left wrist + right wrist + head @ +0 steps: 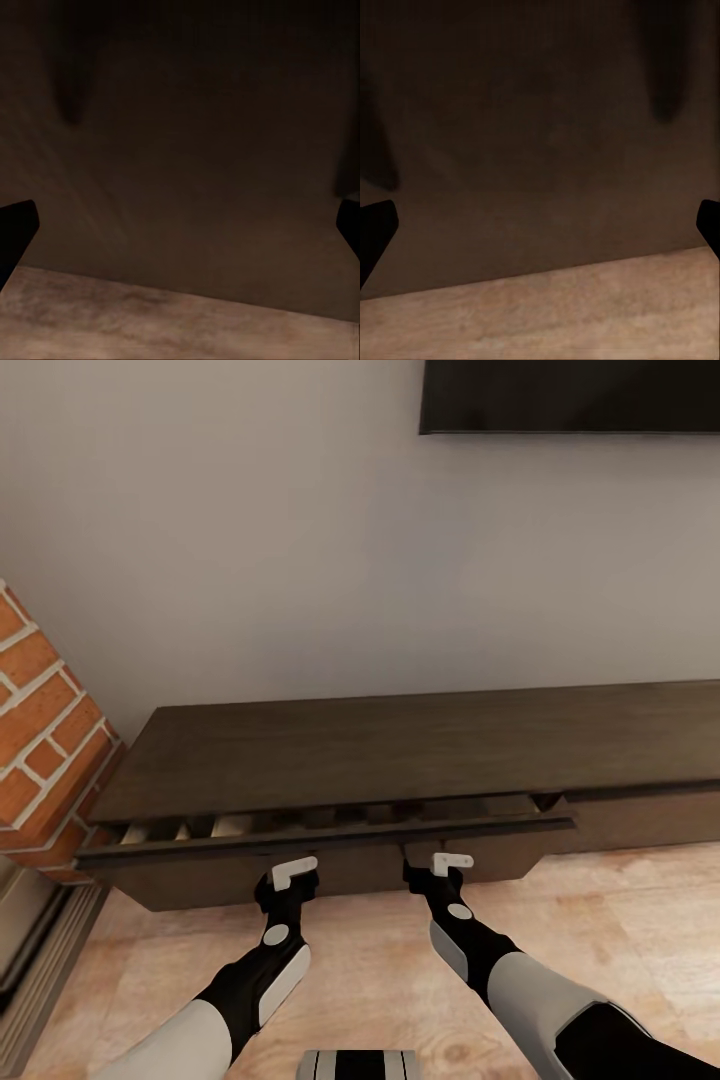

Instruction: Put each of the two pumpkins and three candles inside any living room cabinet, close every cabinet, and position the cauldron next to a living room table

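Note:
The cabinet [400, 745] is a long low dark-brown console against the wall. Its left drawer [330, 838] stands a little way out, with pale wood [150, 830] showing inside; what lies in it I cannot make out. My left gripper [290, 875] and right gripper [445, 865] hang side by side right at that drawer's front. Both are open and hold nothing. In the wrist views the dark fingertips [15, 229] [375, 229] sit far apart, facing the cabinet's dark front [195, 150] [540, 135]. No pumpkins, candles or cauldron are in view.
A red brick fireplace corner [40, 750] stands at the left, next to the cabinet's end. A black screen [570, 395] hangs on the pale wall above. Light wooden floor [380, 970] runs under both arms up to the cabinet's base.

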You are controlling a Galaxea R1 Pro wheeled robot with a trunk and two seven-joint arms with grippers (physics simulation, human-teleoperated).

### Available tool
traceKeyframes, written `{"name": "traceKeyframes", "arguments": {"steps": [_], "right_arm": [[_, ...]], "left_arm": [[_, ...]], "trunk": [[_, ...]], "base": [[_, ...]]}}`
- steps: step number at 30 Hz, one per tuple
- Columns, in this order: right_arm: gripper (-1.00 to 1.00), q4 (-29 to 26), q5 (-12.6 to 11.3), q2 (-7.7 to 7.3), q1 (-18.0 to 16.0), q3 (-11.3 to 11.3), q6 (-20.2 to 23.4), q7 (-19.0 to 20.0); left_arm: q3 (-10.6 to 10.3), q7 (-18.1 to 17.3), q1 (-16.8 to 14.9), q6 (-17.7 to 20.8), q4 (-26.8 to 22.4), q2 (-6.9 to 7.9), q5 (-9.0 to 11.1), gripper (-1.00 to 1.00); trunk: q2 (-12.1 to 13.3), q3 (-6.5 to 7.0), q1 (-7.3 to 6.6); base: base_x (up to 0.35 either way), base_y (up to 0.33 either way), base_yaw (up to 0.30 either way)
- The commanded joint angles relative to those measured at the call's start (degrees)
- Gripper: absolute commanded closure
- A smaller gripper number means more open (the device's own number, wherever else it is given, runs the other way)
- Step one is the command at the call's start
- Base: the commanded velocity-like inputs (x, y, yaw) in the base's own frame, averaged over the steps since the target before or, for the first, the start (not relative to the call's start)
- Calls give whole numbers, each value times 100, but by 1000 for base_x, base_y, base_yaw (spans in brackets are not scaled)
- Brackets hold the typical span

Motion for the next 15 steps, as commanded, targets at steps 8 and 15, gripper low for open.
{"name": "traceKeyframes", "arguments": {"steps": [8,15], "right_arm": [[-100,4,-43,-1,-4,50,-20,-31],[-100,4,-45,-1,-4,50,-22,-31]], "left_arm": [[-51,28,-8,-38,-1,6,50,-100],[-51,28,-8,-32,-1,6,50,-100]], "trunk": [[-2,-4,1],[-2,-4,1]], "base": [[168,0,0],[99,0,0]]}}
